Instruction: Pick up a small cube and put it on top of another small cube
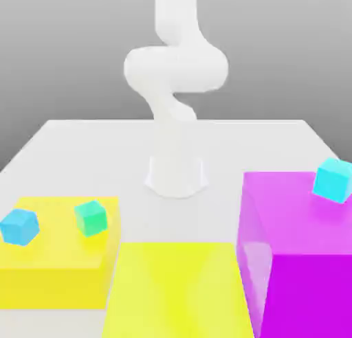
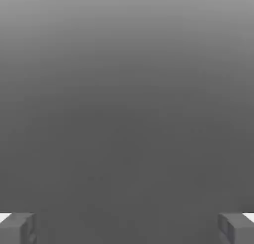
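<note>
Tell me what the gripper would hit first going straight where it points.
Judging by the hand view, nothing: between the open gripper's fingers there is only plain grey backdrop, so the way looks free, though depth is hard to judge.

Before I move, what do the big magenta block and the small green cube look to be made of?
Magenta block: probably smooth glossy plastic, going by the pale, reflection-like patch on its side.
Green cube: perhaps plastic or painted; its even color shows no grain, but that can't settle which.

Lg magenta block (image 1: 311,213) stands btwn yellow slab (image 1: 177,288) & exterior view's right.
</note>
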You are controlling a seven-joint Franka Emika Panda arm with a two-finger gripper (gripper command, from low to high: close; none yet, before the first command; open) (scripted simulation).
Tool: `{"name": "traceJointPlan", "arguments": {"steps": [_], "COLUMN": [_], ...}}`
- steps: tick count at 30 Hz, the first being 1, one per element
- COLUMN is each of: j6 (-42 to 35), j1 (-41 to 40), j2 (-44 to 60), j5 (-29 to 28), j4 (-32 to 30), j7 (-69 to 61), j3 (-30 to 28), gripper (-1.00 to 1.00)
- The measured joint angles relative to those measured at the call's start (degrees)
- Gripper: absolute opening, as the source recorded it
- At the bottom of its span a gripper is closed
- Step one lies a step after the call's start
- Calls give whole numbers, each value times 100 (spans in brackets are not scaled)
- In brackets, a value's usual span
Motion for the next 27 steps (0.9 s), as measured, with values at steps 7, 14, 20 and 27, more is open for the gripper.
{"name": "traceJointPlan", "arguments": {"steps": [7, 14, 20, 27], "j6": [820, 1685, 2447, 3133], "j1": [1129, 2252, 3204, 3468], "j2": [1329, 2611, 3638, 3964], "j5": [-295, -287, 57, 735], "j4": [-656, -1436, -2126, -3444], "j7": [-1544, -3190, -4835, -5136], "j3": [628, 1096, 1543, 1681], "gripper": [0, 0, 0, 0]}}
